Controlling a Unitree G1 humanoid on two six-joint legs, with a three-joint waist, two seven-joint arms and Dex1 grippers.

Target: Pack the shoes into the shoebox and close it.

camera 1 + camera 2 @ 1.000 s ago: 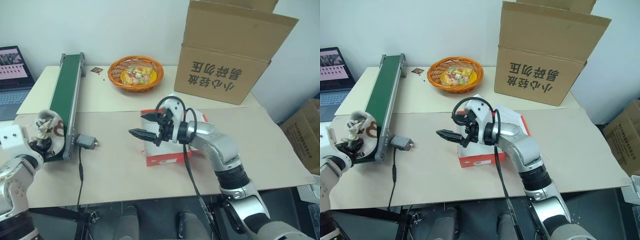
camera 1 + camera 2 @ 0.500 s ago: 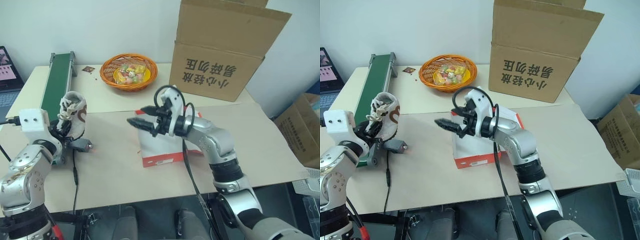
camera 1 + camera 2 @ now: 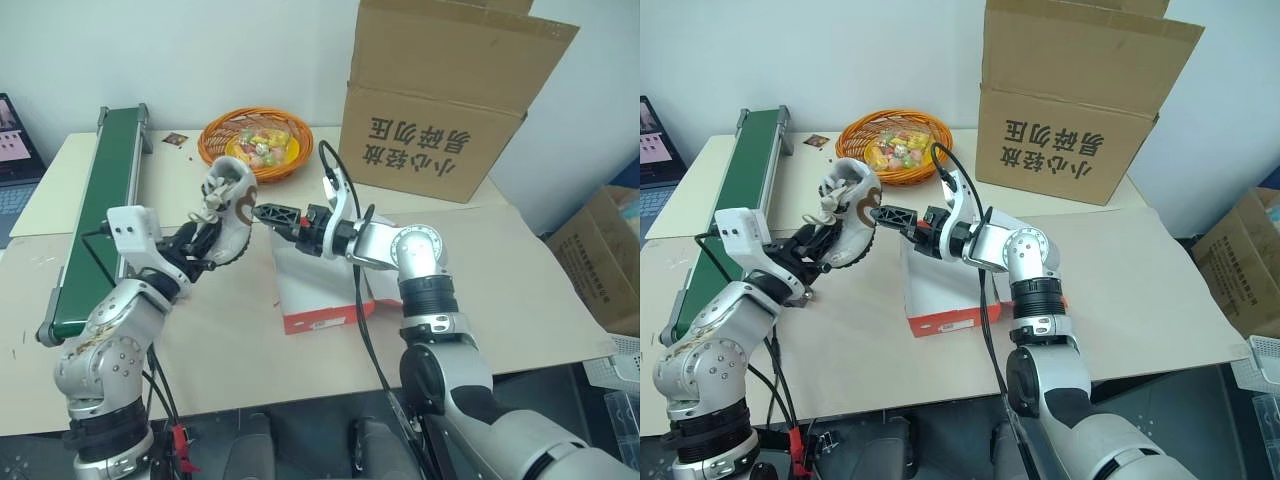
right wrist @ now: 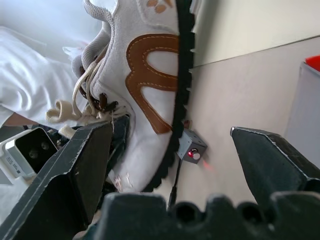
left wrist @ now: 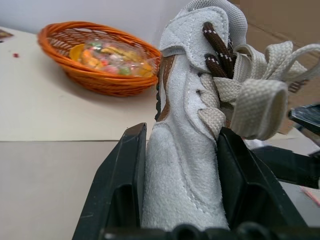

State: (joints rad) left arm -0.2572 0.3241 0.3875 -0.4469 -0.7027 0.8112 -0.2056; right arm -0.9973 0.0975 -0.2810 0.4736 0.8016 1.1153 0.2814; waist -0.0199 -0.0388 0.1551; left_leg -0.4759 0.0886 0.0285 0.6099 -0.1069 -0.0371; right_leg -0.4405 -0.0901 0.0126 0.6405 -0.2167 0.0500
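Hiding much of the flat red-orange cardboard shoebox (image 3: pixel 318 300), the right arm covers its open top; contents can't be made out. Left gripper (image 5: pixel 182 165) is clamped on a white suede sneaker w/ brown side patch (image 3: pixel 228 212), held above the beige tabletop (image 3: pixel 230 340), left of the box. Right gripper (image 3: pixel 268 214): jaws spread wide, empty, tips just beside the sneaker's toothed black sole. Laces thick, flat, woven.

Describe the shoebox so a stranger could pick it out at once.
Start at the big brown carton at the table's back. Just in front of it lies the shoebox, flat, red-orange outside and white inside. Its colour and low shape set it apart from the round orange basket.
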